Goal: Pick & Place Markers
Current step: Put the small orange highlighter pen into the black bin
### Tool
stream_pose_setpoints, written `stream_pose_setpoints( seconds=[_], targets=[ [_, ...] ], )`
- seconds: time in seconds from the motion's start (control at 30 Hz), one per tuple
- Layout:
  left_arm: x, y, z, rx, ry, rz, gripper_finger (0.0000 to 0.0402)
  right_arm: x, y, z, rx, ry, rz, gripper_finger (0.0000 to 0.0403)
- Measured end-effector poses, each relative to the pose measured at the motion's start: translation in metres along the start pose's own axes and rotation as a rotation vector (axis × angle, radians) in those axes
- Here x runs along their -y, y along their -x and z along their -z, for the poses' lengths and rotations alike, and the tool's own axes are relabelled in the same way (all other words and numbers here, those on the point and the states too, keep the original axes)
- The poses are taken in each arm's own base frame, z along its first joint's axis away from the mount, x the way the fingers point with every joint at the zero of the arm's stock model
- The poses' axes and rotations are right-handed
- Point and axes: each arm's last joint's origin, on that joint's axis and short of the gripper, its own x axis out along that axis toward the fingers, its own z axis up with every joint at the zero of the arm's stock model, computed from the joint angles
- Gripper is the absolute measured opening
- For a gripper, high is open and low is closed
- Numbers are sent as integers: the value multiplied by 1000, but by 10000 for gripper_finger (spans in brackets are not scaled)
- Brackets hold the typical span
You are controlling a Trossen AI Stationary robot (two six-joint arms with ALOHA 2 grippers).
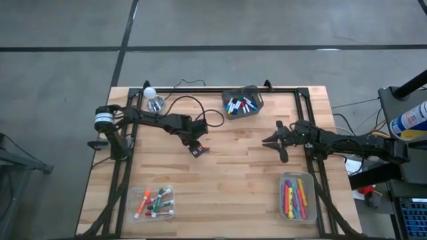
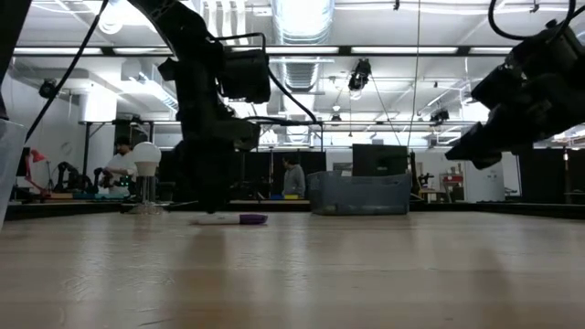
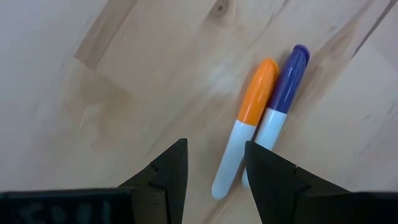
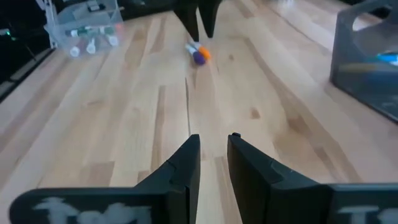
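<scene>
Near the middle of the bench point(image 1: 220, 180), just left of centre, two markers lie side by side and touching: the orange-capped marker point(image 3: 245, 127) and the purple-capped marker point(image 3: 280, 99), both white-bodied. The left gripper point(image 3: 214, 168) hovers right above them with its fingers apart and nothing between them (the orange one's body end sits closest to the gap). To take one cleanly, I judge it should shift so the fingers straddle a single body, then descend squarely, since the touching neighbour could get nudged or pinched too. The right gripper point(image 4: 213, 158) waits well apart on the right, fingers nearly together, empty. Other markers sit in the clear trays point(image 1: 153, 203) and the dark bin point(image 1: 241, 103).
</scene>
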Motion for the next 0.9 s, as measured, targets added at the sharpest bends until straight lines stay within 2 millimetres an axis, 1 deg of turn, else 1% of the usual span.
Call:
stream_pose_setpoints(
  seconds=[0.17, 0.37, 0.57, 0.7, 0.83, 0.9],
  targets=[
    [0, -2, 1, 7, -37, 3, 151, 0, 0, 1, -13, -4, 1, 80],
    [2, -7, 5, -6, -23, 62, 151, 0, 0, 1, -14, -4, 1, 87],
    [-4, -12, 11, 14, -51, -29, 141, 0, 0, 2, -16, -5, 1, 86],
    [-6, -15, 13, 31, -50, -44, 111, 0, 0, 2, -17, -5, 1, 79],
    [-8, -19, 15, 47, -45, -39, 70, 0, 0, 2, -17, -5, 1, 72],
    [-11, -19, 13, 54, 0, -42, 46, 0, 0, 2, -17, -5, 1, 69]
  ],
)
